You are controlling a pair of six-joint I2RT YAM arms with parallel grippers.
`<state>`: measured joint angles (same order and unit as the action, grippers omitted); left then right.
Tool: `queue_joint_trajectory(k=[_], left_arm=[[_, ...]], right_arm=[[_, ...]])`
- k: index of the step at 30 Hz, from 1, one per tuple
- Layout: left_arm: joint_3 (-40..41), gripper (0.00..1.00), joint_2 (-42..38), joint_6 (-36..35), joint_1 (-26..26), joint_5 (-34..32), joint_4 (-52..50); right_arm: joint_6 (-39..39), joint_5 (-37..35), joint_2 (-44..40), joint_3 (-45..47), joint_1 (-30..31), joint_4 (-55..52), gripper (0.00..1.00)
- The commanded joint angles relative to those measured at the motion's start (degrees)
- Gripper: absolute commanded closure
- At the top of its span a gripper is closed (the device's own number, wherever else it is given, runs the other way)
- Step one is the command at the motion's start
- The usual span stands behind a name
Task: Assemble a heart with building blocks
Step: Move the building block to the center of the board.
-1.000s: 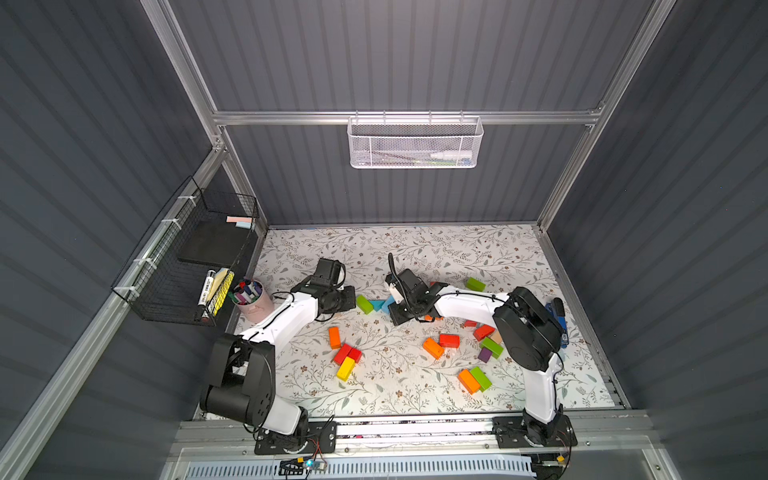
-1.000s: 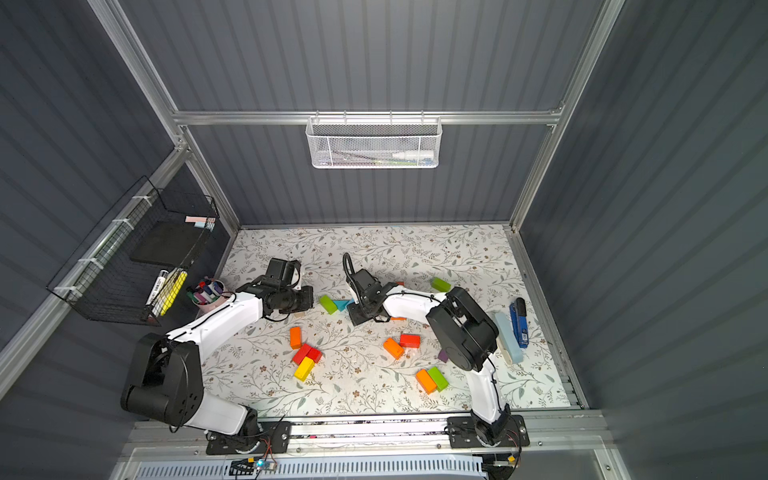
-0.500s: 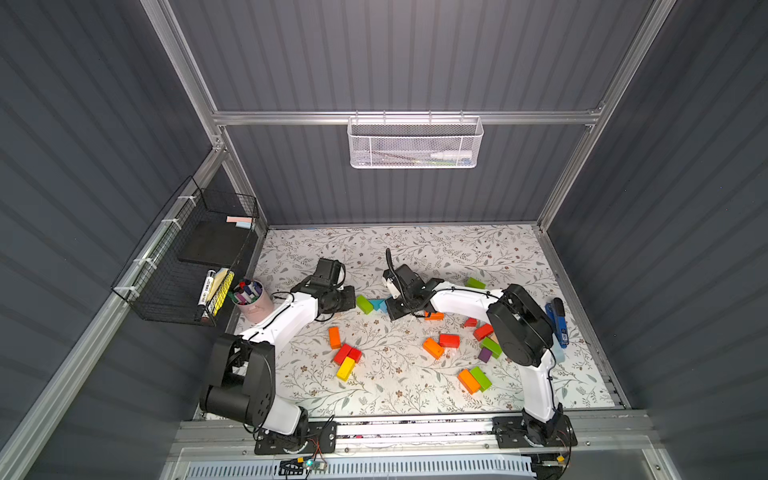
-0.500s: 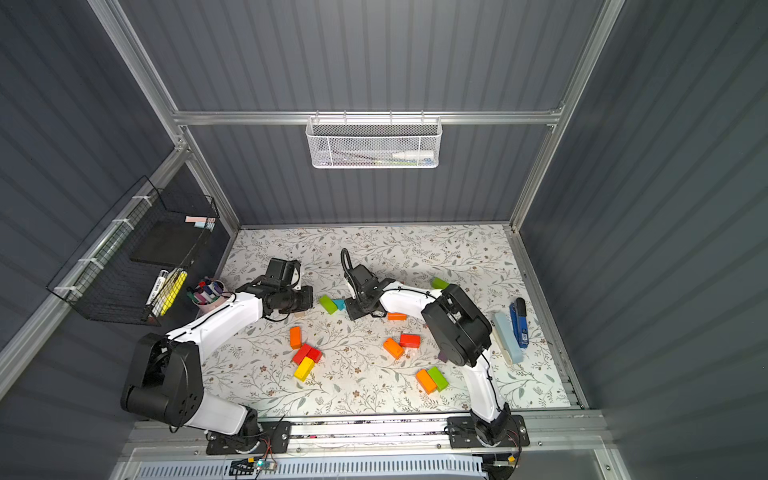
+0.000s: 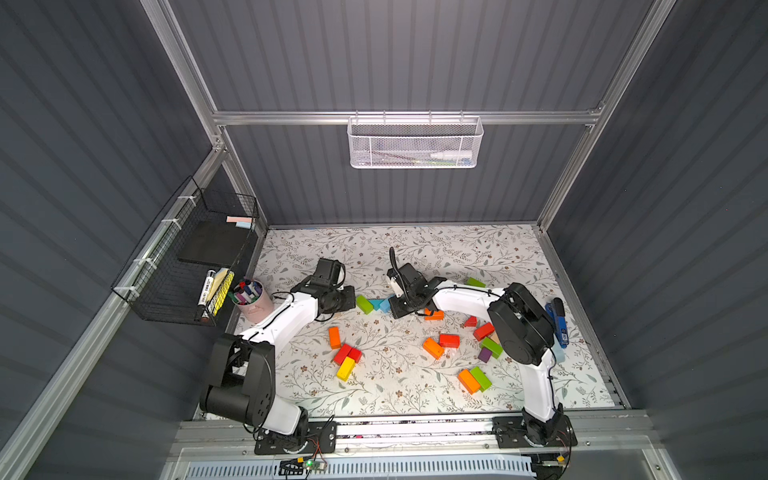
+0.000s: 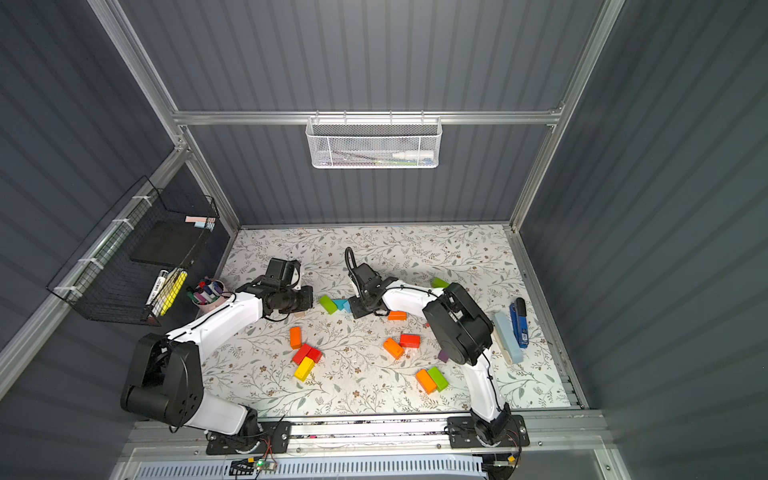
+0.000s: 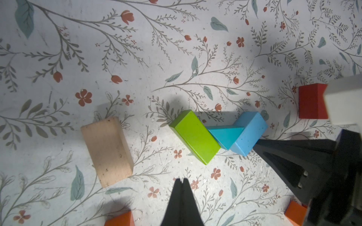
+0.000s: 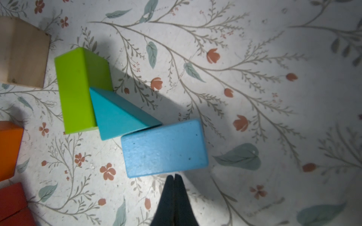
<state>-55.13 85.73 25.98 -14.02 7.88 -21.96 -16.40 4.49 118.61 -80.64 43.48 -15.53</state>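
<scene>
Fingers pressed together and empty, the left gripper (image 7: 182, 181) and right gripper (image 8: 174, 177) flank the touching green brick (image 8: 78, 92), teal wedge (image 8: 117, 115) and blue brick (image 8: 164, 148) at the far middle of the mat (image 5: 457, 249) — apparently to nudge rather than grasp.

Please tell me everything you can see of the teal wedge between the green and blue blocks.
The teal wedge is a triangular prism, seemingly painted wood, smooth and matte. It lies with a triangular face up on the floral mat, one side against the green block and another against the blue block, touching both.
</scene>
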Motion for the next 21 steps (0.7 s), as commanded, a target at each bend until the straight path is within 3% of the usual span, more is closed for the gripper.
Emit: queue_joint_trajectory(k=[1,14,21], left_arm=[[0.4,0.97,-1.6,-1.1,0.4,0.2,-0.2],[1.0,0.97,-1.5,-1.5,0.4,0.6,0.1],[2.0,0.97,-0.5,-1.5,0.4,1.3,0.3]], right_arm=[[1.2,-0.6,0.2,-0.1,-0.5,-1.3,1.0],[2.3,0.0,-1.1,-0.2,-0.9,-2.4,1.0],[1.5,8.1,-4.7,1.7,-0.3,-0.7,1.0]])
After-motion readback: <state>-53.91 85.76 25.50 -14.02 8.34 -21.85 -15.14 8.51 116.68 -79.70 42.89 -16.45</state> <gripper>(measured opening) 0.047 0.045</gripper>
